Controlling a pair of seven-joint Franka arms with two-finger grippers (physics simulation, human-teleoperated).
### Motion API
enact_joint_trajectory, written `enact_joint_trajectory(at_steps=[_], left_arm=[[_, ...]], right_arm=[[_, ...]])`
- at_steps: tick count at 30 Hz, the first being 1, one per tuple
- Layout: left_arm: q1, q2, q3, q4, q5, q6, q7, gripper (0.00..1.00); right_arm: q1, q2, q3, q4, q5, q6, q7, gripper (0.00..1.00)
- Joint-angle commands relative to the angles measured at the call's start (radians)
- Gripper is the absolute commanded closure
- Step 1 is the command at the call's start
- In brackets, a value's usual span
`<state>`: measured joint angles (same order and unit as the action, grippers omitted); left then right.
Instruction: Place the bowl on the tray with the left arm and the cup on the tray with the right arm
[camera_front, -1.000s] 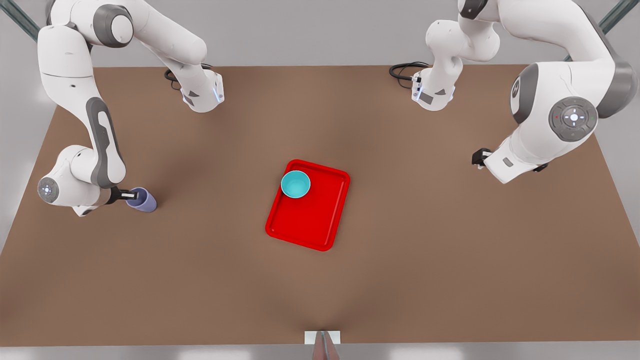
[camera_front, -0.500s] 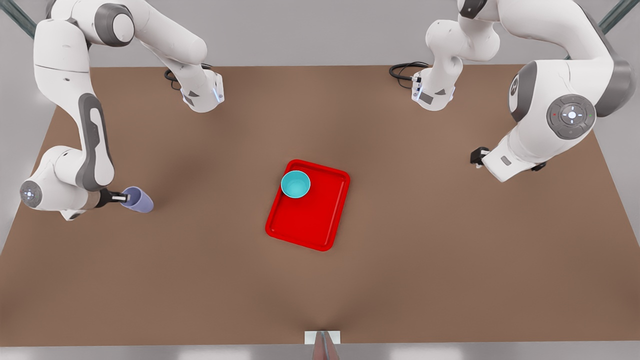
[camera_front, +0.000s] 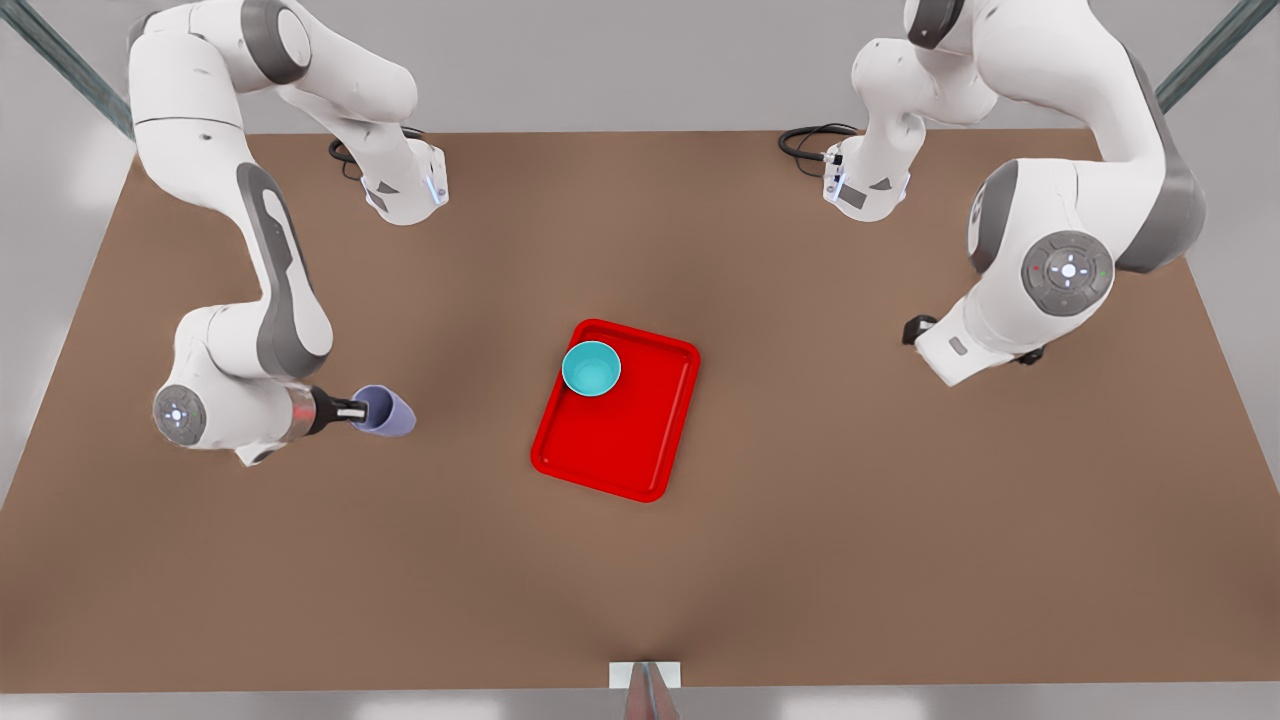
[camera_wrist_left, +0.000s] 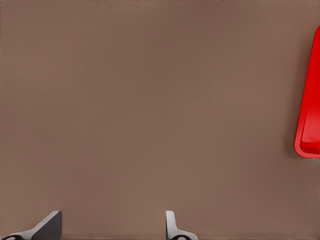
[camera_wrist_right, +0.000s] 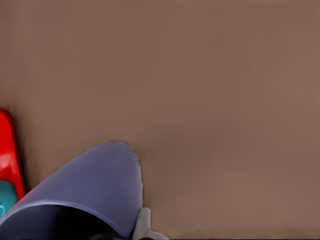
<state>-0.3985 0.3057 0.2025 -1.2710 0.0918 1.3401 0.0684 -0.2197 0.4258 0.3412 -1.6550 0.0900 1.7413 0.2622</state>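
A plain brown surface (camera_front: 850, 560) fills the scene under soft, even light. Beyond its far edge lies pale grey ground (camera_front: 620, 70), perhaps a floor.

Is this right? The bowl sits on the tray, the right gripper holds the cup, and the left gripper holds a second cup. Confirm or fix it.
One part is wrong: the left gripper holds nothing, as the left wrist view shows its fingers open over the bare table. The rest stands: the bowl sits on the tray, and the right gripper holds the cup.
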Motion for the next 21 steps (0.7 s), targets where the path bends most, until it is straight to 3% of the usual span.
enact_joint_trajectory(at_steps=[1, 5, 9, 21], left_arm=[[0.000, 0.003, 0.000, -0.001, -0.012, 0.001, 0.001, 0.00], [0.000, 0.007, 0.002, -0.001, -0.010, 0.005, 0.002, 0.00], [0.000, 0.012, 0.002, -0.001, -0.010, 0.004, 0.002, 0.00], [0.003, 0.026, 0.003, -0.001, -0.009, 0.008, 0.001, 0.00]], right_arm=[[0.002, 0.002, 0.021, 0.008, -0.006, -0.002, 0.029, 0.79], [0.003, 0.117, 0.180, 0.136, -0.007, 0.001, 0.304, 0.79], [0.086, 0.232, 0.182, 0.258, -0.007, 0.014, 0.384, 0.79], [0.255, 0.321, 0.173, 0.251, -0.046, 0.178, 0.440, 0.79]])
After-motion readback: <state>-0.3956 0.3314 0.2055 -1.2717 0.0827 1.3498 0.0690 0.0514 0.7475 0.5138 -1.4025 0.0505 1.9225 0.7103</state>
